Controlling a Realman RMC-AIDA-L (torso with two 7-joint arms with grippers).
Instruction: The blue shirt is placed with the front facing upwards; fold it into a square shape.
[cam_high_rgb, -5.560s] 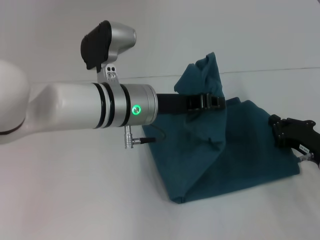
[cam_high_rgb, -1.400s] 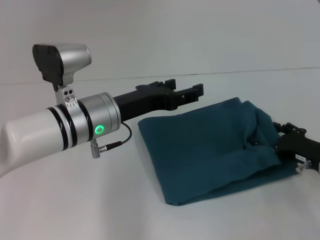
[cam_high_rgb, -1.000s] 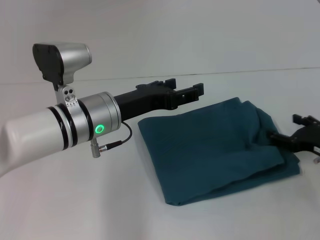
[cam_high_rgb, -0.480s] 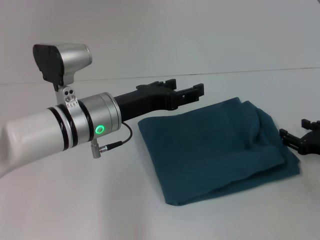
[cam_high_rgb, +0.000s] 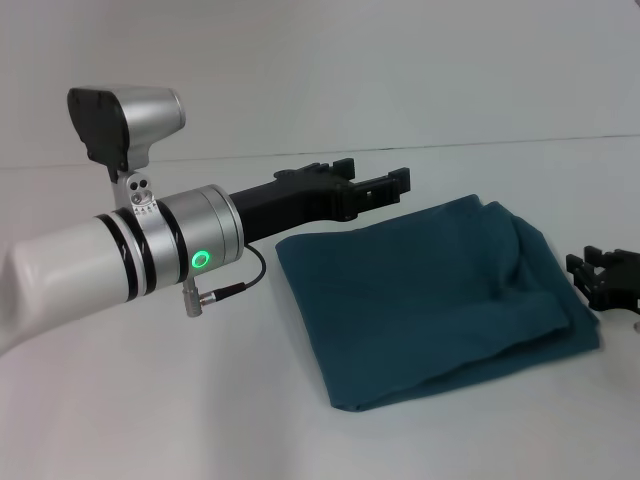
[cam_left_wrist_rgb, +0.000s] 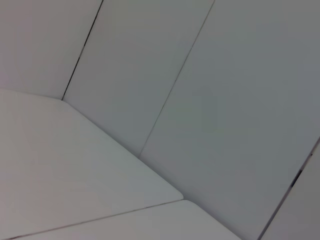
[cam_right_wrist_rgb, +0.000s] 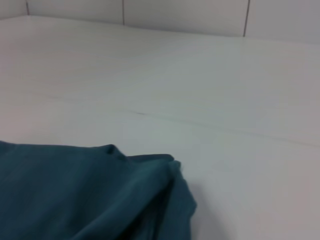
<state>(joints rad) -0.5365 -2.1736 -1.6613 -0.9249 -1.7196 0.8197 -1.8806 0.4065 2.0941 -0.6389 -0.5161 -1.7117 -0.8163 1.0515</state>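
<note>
Blue shirt (cam_high_rgb: 430, 300) lies folded into a rough rectangle on the white bench (cam_high_rgb: 150, 400), toward its right side, w/ its near corner pointing at the front edge. Right gripper (cam_high_rgb: 603, 278) sits just beside the shirt's right edge, fingers spread, holding nothing. Farther back, left gripper (cam_high_rgb: 375, 186) hangs above the shirt's far-left corner, fingers spread & empty.

table (cam_high_rgb: 150, 400) bare all round | only obstacle: blue shirt (cam_high_rgb: 430, 290)

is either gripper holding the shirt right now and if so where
Neither. The left gripper hangs open above the folded blue shirt; the right gripper sits open just off its right edge.
</note>
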